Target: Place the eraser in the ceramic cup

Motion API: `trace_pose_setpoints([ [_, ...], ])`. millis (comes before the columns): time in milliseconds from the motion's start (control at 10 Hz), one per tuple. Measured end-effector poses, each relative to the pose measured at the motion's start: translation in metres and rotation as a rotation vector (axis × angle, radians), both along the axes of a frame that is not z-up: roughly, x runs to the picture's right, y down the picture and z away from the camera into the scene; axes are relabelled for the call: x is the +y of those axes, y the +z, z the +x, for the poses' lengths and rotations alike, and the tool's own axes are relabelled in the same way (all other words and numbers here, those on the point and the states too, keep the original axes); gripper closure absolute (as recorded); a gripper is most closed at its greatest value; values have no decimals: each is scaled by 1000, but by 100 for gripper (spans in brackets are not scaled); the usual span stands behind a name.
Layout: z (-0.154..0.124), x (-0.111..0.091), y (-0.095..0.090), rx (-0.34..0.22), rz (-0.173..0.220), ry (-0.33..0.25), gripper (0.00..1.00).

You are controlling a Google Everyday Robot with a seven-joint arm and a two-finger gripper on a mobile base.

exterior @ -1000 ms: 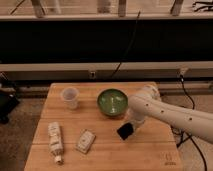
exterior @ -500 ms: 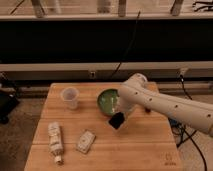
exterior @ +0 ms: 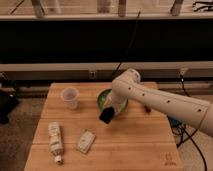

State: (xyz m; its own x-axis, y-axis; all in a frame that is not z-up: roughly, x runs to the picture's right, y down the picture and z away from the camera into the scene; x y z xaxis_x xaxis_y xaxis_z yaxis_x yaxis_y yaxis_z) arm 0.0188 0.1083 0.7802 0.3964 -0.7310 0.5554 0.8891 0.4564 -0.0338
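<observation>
The ceramic cup [exterior: 70,98] is a small pale cup standing upright near the back left of the wooden table [exterior: 130,147]. The eraser [exterior: 106,117] is a flat black block held at the end of my arm, just in front of the green bowl [exterior: 104,99] and above the table's middle. My gripper [exterior: 109,113] is shut on the eraser, to the right of the cup and apart from it. My white arm [exterior: 160,100] reaches in from the right and hides most of the bowl.
A white rectangular packet [exterior: 86,141] lies at the front centre-left. A pale bottle [exterior: 55,141] lies on its side at the front left. A small dark red object [exterior: 147,107] lies by the arm at the right. Cables hang behind the table.
My gripper has carried the eraser leftward, from the right of the table to in front of the green bowl, closer to the cup. The other objects have not moved.
</observation>
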Motion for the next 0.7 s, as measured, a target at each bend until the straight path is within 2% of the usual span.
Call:
trace_pose_setpoints([
  [500,-49,-30,9,-138,85,-87,100],
  [700,-60,-44,10,-182,121,-118,100],
])
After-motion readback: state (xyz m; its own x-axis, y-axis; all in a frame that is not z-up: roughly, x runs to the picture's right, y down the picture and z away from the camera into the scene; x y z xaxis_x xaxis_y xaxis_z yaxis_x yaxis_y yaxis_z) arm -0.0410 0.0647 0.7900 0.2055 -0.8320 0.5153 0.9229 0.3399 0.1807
